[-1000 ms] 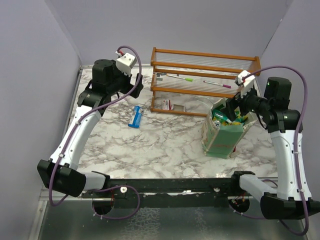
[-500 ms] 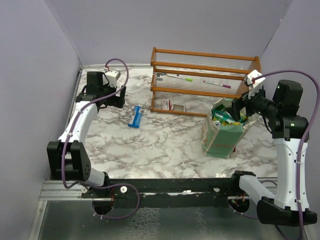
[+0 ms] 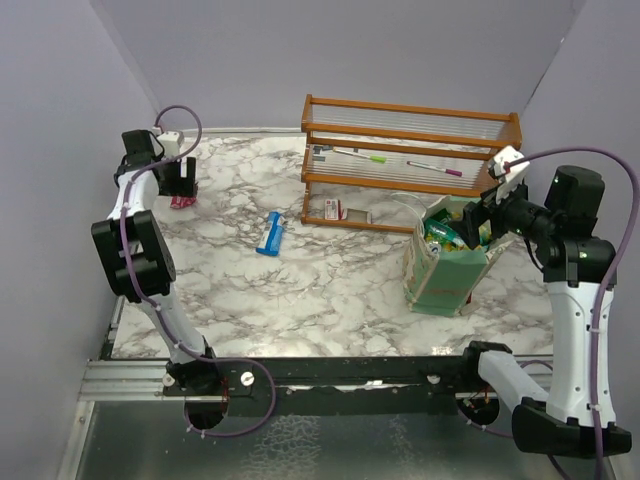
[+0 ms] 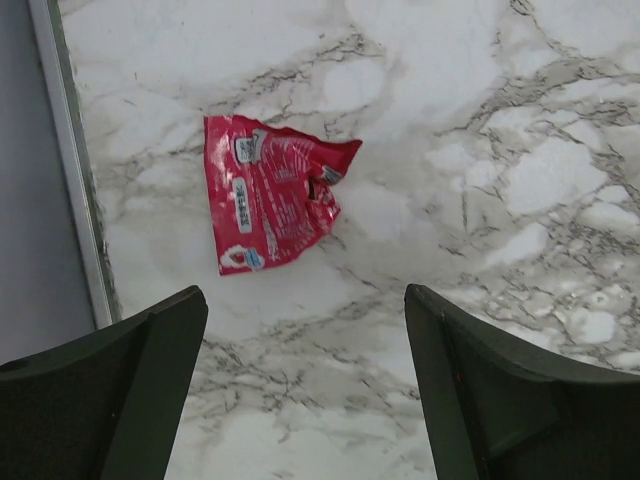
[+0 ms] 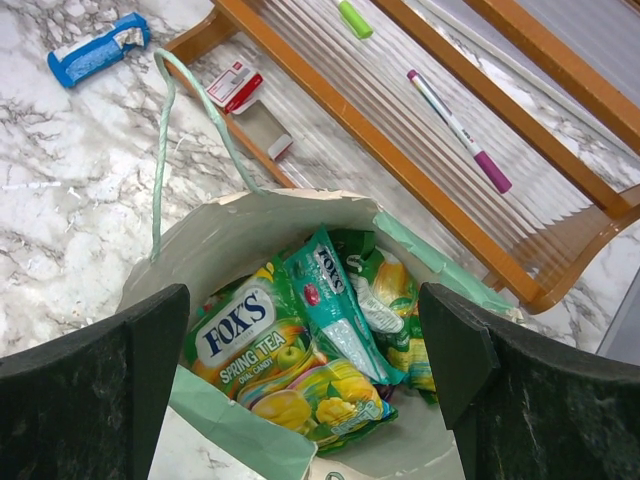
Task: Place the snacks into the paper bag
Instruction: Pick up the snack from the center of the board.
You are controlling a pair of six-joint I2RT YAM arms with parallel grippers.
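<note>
Your upright pale-green paper bag (image 3: 446,280) stands on the right side of the marble-patterned bench (image 3: 330,290), just in front of the right end of the brown wooden slatted rack (image 3: 410,150). Its mouth is open. Inside, you can see several shiny green-and-yellow packets (image 5: 255,340) heaped together, with one teal packet (image 5: 335,310) lying across them.

Two snacks lie outside the bag. The slim blue bar wrapper (image 3: 269,233) is flat on the bench, left of the rack and well apart from the bag. The small crumpled red-pink packet (image 4: 270,190) is at the far left, near the bench's metal edge strip.

Your right gripper (image 5: 300,400) hovers directly above the bag's mouth, fingers spread wide with nothing between them. Your left gripper (image 4: 300,390) hangs over the red-pink packet, fingers also wide apart and empty. In the wrist view the packet lies just ahead of the fingertips, untouched.

On the rack's slats you have a green-capped marker (image 5: 353,18) and a white pen with a pink tip (image 5: 460,130). A small red-and-white carton (image 5: 235,85) sits at its lowest level.
</note>
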